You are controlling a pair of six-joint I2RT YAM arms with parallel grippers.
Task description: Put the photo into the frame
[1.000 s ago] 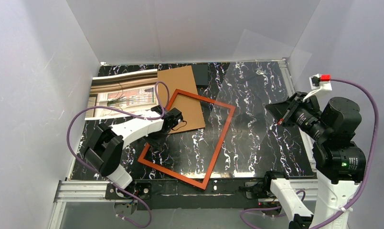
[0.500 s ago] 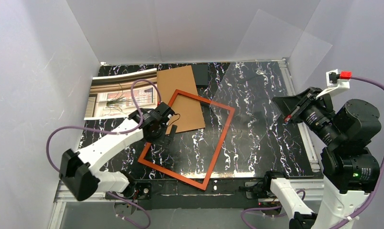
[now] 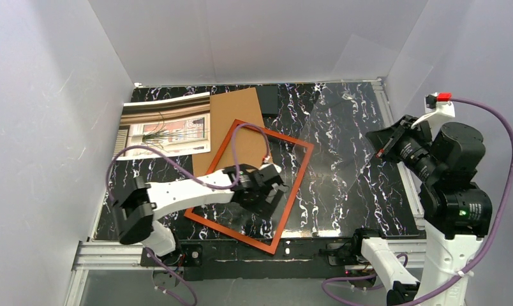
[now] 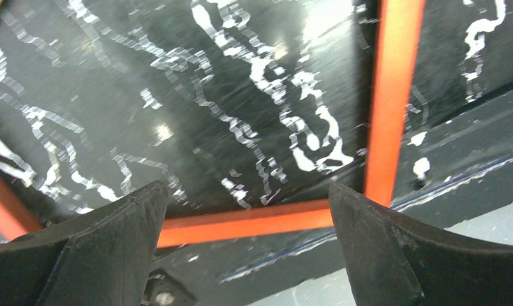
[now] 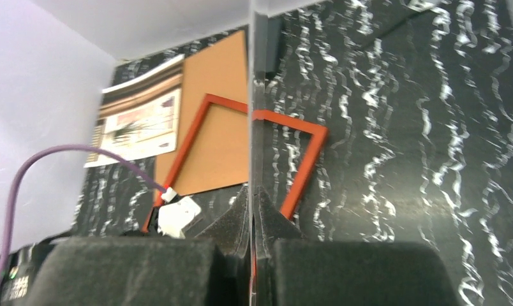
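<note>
**Top external view: frame lies on the table, photo well apart at far left**

From above, the frame (image 3: 230, 234) lies flat and askew in the middle of the black marbled table (image 3: 381, 210). Its far-left corner rests over a brown cardboard board (image 3: 231, 111), which shows through the opening. The photo (image 3: 164, 127) lies face up at the far left, just beside the board and apart from the frame. The left gripper (image 3: 274, 191) hangs over the frame's opening, near its right bar. At the right, the right gripper (image 3: 378, 145) is raised above the table with a clear sheet (image 3: 343, 127) at its tips. The sheet's outline is too faint to trace fully.

The left wrist view shows the two black fingers (image 4: 101, 248) spread wide. The frame's near corner and a patch of marble lie between them, and nothing is gripped.

In the right wrist view, the fingers are pressed together. A thin glassy edge rises straight up from between them, apparently the clear sheet pinched edge-on. Beyond it the frame, the board and the photo lie toward the far left.
</note>
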